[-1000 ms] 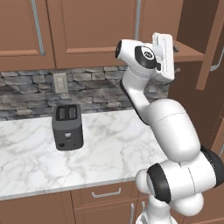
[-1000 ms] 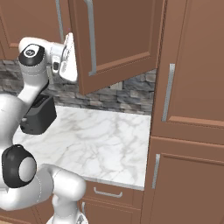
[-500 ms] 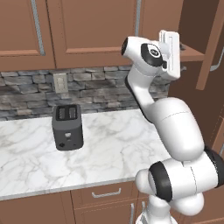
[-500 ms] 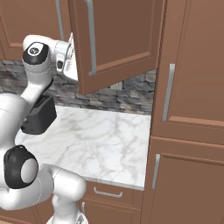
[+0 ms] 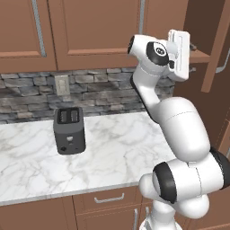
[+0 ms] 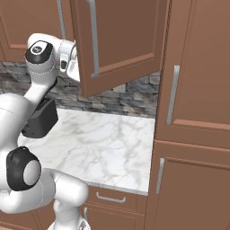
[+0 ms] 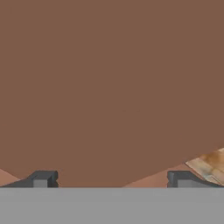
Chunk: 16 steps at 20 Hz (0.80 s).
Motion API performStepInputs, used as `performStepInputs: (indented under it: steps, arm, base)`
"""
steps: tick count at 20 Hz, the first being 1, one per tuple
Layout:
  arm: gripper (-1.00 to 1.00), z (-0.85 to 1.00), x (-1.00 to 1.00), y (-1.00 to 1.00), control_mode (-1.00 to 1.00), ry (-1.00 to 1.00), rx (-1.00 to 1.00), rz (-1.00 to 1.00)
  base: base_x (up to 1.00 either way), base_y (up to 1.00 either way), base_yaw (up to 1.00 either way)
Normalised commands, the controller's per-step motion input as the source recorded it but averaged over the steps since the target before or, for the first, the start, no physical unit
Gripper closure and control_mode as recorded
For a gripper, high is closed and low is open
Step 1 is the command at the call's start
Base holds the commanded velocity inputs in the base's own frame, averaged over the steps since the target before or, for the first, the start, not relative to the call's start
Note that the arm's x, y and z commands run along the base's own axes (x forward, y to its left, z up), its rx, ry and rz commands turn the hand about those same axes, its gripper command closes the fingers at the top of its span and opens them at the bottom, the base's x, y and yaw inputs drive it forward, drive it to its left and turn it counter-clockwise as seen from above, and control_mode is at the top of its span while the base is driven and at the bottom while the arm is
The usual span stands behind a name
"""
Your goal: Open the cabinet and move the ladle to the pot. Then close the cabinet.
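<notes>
Cabinet (image 6: 121, 40) is what everything's happening around right now: brown wood wall unit, recessed-panel door, long vertical silver bar handle (image 6: 93, 38). That door is swung out toward the room, and in the right base view its edge covers the front of the robot's hand.

Going from close to far. Nearest is the white arm with its dark joints, rising off the base and bending up to cabinet height. Under it sits the white marble counter (image 5: 112, 148), smooth with grey veins, and a boxy dark toaster (image 5: 69, 130) with two slots on top. Below the counter edge there's a low drawer with a short horizontal handle (image 5: 109, 198). Behind the counter runs a rough grey stone backsplash (image 5: 99, 87) with a pale wall outlet (image 5: 61, 82).

Up top, the gripper (image 7: 111, 179) is spread wide, nothing between the fingertips (image 7: 41, 179), nothing held. From the hand camera it's staring at flat brown wood close up, so it's just beside a cabinet panel, but I can't tell if it's touching. At the lower right corner of that view there's a small patch of lighter, grainy wood I can't identify.

In the left base view the hand is level with the open compartment, and the small dark thing poking out just past it is the gripper's own finger.
</notes>
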Motion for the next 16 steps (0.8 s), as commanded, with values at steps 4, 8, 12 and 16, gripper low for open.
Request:
performStepInputs:
  steps: [4, 8, 12, 16]
  arm:
    - [-1.00, -0.02, -0.21, -0.06, -1.00, -0.22, -0.01, -0.16]
    - [-1.00, -0.03, -0.14, -0.19, -1.00, -0.14, 0.00, -0.18]
    - [-1.00, -0.10, -0.26, -0.05, -1.00, -0.11, 0.00, -0.19]
    - [-1.00, -0.15, -0.20, -0.11, -1.00, -0.08, 0.00, -0.19]
  base:
    - [0.00, 0.00, 0.00]
    - [0.00, 0.00, 0.00]
    - [0.00, 0.00, 0.00]
    - [0.00, 0.00, 0.00]
